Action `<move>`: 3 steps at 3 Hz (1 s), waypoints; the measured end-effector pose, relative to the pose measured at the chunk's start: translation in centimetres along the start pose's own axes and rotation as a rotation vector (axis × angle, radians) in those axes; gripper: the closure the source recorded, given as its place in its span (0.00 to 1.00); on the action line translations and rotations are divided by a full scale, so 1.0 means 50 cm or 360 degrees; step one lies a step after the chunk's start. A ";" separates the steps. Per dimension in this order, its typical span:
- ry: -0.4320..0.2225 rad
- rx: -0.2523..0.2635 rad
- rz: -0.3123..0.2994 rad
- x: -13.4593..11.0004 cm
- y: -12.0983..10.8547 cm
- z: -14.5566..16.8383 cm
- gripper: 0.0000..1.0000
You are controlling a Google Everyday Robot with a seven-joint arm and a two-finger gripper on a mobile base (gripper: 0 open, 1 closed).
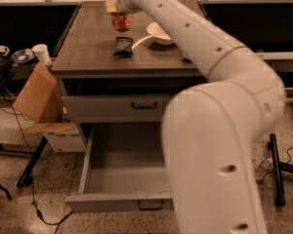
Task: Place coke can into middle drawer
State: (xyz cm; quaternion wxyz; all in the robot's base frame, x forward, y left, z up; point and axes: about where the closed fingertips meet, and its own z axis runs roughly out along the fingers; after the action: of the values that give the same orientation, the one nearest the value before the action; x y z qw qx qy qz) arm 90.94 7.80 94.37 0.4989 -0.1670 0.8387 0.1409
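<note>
The coke can (121, 21), red-orange, is held upright above the far part of the dark wooden cabinet top (88, 43). My gripper (118, 6) is right over the can at its top; the wrist hides where they meet. My white arm runs from the lower right up across the picture to it. The middle drawer (122, 174) is pulled out wide open below, with a plain grey inside that holds nothing and a dark handle on its front. The similar drawer front above it (144, 106) is shut.
A dark packet (123, 47) and a white bowl (158, 33) lie on the top near the can. A cardboard box (36, 96), a white cup (40, 53) and bowls (19, 56) are at the left. A black stand (276, 169) and cables lie on the floor.
</note>
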 end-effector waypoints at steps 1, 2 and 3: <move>-0.0121 -0.0129 -0.0030 -0.015 0.009 -0.146 1.00; -0.0148 -0.0297 -0.0070 0.061 0.050 -0.273 1.00; -0.0119 -0.0356 -0.0102 0.111 0.076 -0.341 1.00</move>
State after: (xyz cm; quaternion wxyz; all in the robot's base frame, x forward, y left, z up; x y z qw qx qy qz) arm 73.37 3.60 97.63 0.5124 -0.2429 0.7927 0.2239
